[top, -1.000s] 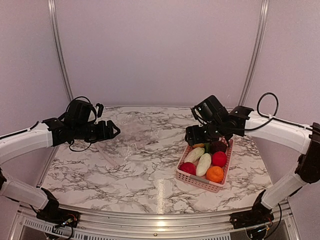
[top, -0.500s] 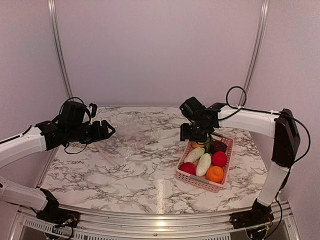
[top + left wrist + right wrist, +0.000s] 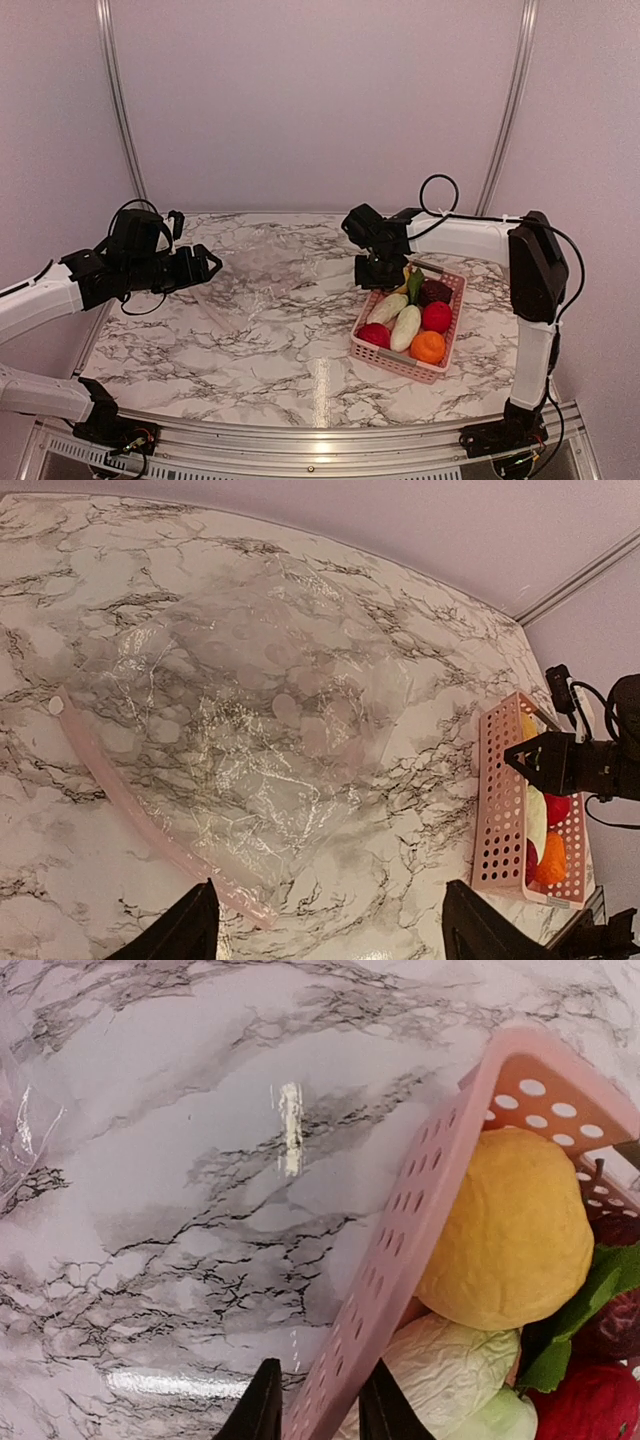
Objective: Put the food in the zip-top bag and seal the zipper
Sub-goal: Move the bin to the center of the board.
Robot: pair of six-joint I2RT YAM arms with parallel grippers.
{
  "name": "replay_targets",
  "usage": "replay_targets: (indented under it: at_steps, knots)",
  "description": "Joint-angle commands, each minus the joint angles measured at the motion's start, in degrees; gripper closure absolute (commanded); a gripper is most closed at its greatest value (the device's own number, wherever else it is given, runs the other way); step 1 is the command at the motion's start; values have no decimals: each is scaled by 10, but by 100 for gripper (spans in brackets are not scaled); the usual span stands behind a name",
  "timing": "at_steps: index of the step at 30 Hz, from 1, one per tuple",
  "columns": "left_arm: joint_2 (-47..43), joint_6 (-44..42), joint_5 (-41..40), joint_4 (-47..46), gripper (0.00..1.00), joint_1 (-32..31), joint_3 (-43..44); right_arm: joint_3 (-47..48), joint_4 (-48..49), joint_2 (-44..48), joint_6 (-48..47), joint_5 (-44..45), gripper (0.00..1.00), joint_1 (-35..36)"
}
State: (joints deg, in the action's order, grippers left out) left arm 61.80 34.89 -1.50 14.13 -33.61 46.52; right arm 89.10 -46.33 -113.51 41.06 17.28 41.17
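Observation:
The food lies in a pink basket: a yellow piece, a white oblong one, a green leaf, a red round one and an orange one. My right gripper is at the basket's far left corner, one finger outside and one inside the perforated wall, shut on it. The clear zip-top bag lies flat on the marble, its pinkish zipper along the edge nearest my left gripper. That gripper hovers open above the table with nothing in it.
The marble table runs to a metal rail at the front and pale walls behind. The bag lies between the two arms. The right arm's cable loops above its forearm.
The right arm swung left to the basket's far left corner and its fingers closed on the wall. The left arm drew back a little to the left, still open.

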Motion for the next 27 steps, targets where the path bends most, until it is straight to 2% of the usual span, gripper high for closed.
replay_targets:
  at_steps: [1,5,8,15,19,23,27]
  knots:
    - [-15,9,2,19,22,-1,-12,42,14,-28,-70,35,84,-1]
    - [-16,15,3,18,22,-1,-17,33,38,-21,-105,29,96,-1]
    - [-12,20,7,16,22,-1,-12,24,53,-16,-118,16,99,-1]
    - [6,28,12,7,22,-1,0,24,69,-9,-116,11,100,-1]
    - [15,30,29,-8,23,-2,2,59,70,-34,-121,-11,99,-1]
    - [9,-2,-21,9,20,-5,21,111,29,-44,-128,-30,82,-1]
    - [-20,-15,-102,36,1,-1,27,116,23,-4,-141,-44,51,-1]
